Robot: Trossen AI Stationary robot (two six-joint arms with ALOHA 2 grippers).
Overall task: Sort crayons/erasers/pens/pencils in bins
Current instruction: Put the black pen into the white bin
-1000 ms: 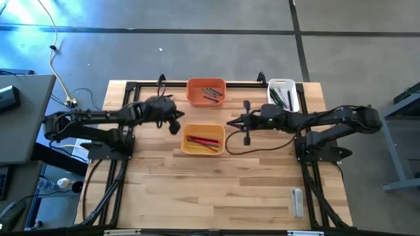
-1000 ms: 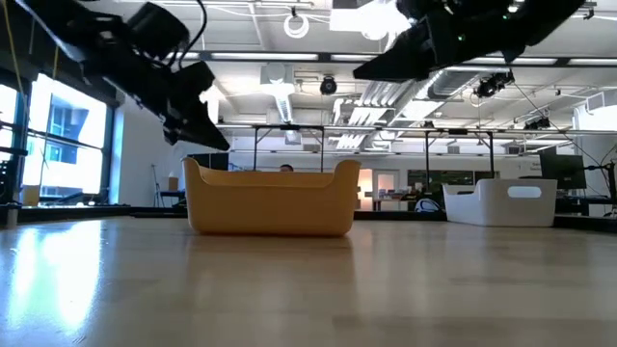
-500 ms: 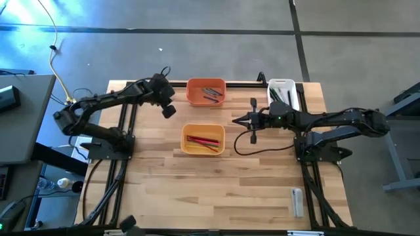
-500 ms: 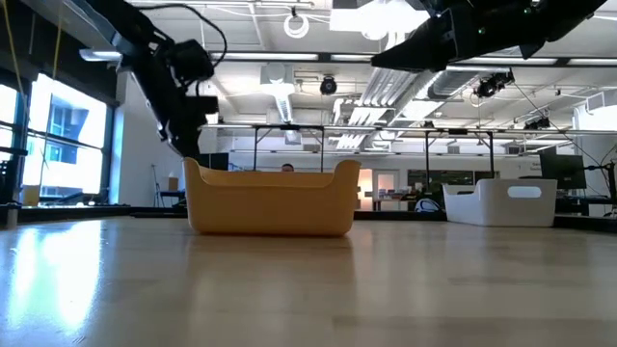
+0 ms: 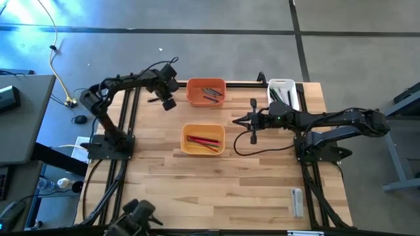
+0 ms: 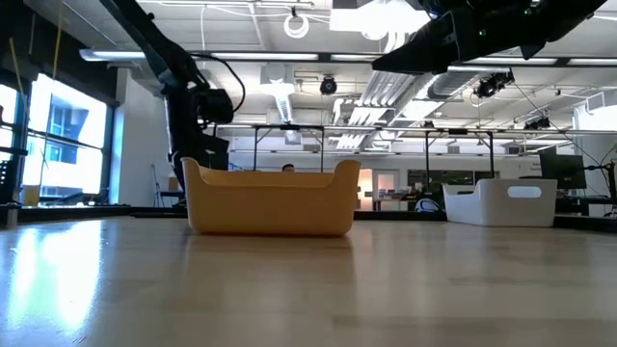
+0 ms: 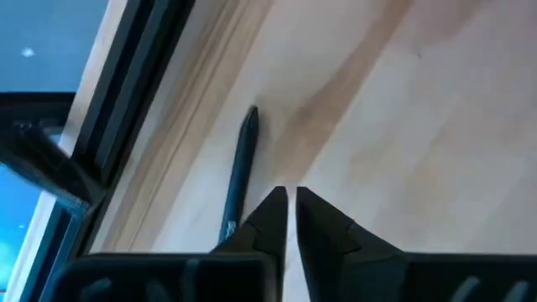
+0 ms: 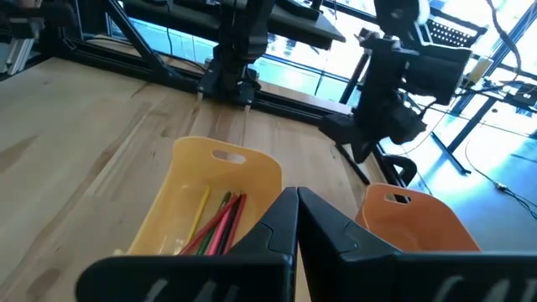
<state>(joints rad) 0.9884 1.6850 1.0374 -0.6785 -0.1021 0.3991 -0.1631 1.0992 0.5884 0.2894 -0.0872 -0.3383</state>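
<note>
A dark pen [image 7: 242, 164] lies flat on the table by the far edge rail. My left gripper [image 7: 291, 197] points down just beside it, left of the orange bin [image 5: 206, 92], with a narrow gap between its fingertips and nothing in it. In the high view my left gripper [image 5: 168, 101] sits a little left of centre. My right gripper [image 5: 235, 120] hovers shut and empty between the yellow-orange bin [image 5: 203, 139] and the white bin [image 5: 283, 94]. All three bins hold sticks: red and yellow ones [image 8: 220, 220] in the yellow-orange bin.
A black rail [image 7: 126, 92] runs along the far table edge next to the pen. A black cable [image 5: 252, 147] loops under my right arm. A small white object [image 5: 296, 200] lies near the right front corner.
My left gripper has swung from beside the yellow-orange bin toward the table's far edge, left of the orange bin, and has tipped from a shallow slant to pointing steeply down. My right gripper has drawn back a little toward the table's right edge.
</note>
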